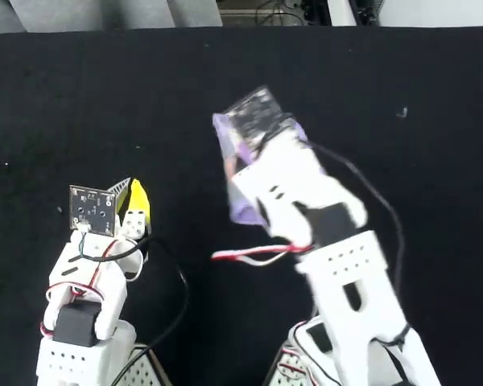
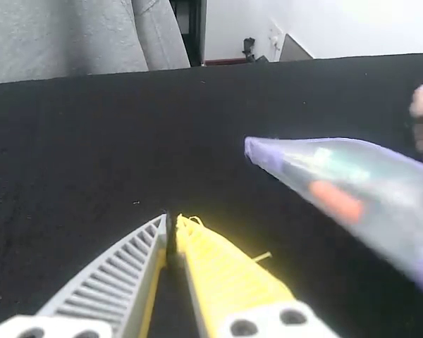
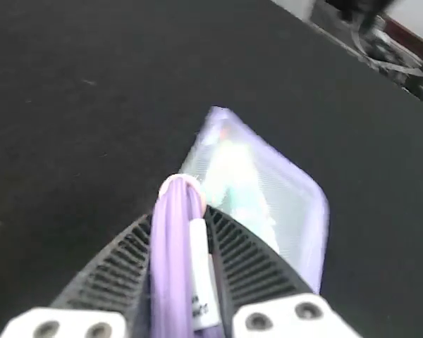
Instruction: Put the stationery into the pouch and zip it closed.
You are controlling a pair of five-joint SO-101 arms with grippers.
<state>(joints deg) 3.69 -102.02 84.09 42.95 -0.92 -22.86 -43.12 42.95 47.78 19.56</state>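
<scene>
The pouch (image 3: 261, 183) is clear with purple edging and hangs tilted off the black table, with coloured stationery showing through its wall. My right gripper (image 3: 183, 211) is shut on the pouch's purple edge. From above, the pouch (image 1: 237, 205) shows beside and under the right arm near the table's middle. In the left wrist view the pouch (image 2: 352, 190) floats above the table, an orange item inside it. My left gripper (image 2: 173, 229) is shut with nothing in it, raised over the table's near left, its yellow finger (image 1: 137, 201) apart from the pouch.
The black table (image 1: 80, 104) stretches wide to the back and left. A red and white cable (image 1: 249, 254) hangs from the right arm between the two arms. A grey upholstered seat (image 2: 70, 35) stands beyond the table's far edge.
</scene>
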